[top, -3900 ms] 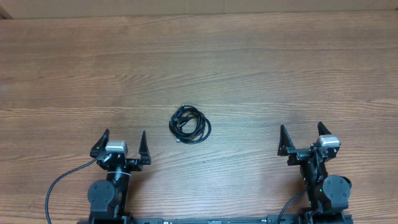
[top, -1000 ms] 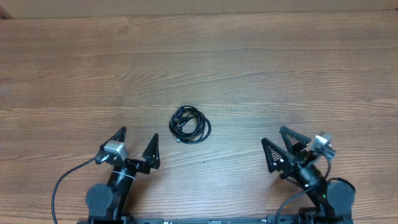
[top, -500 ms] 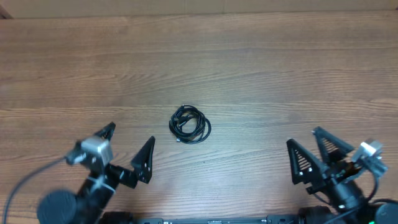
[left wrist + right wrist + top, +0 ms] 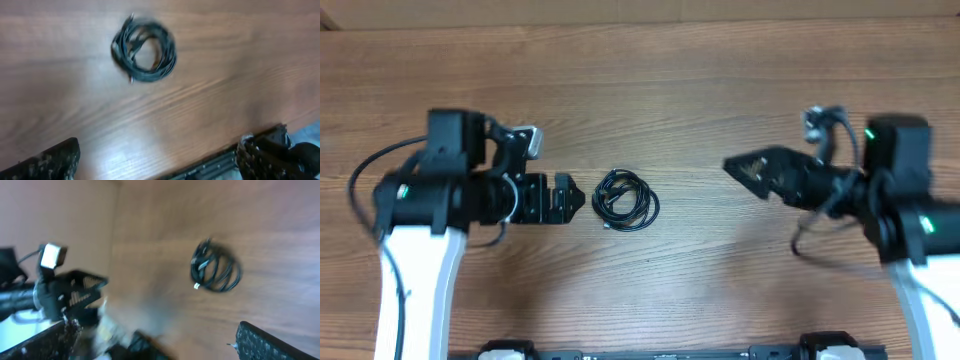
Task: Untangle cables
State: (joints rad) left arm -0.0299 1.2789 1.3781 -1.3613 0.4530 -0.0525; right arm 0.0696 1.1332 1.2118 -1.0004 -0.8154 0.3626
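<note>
Left gripper (image 4: 563, 198): released, jaws wide, just left of the cables (image 4: 626, 200), not touching. Right gripper (image 4: 742, 168): likewise released, well apart at centre right. Cables lie coiled at frame centre. Advised: each gripper should pinch a separate strand at opposite rims.

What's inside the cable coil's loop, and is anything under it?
Through the loop of the cables, only the bare wood of the table shows. The coil rests directly on it. The strip right beneath the strands is covered and cannot be seen.
</note>
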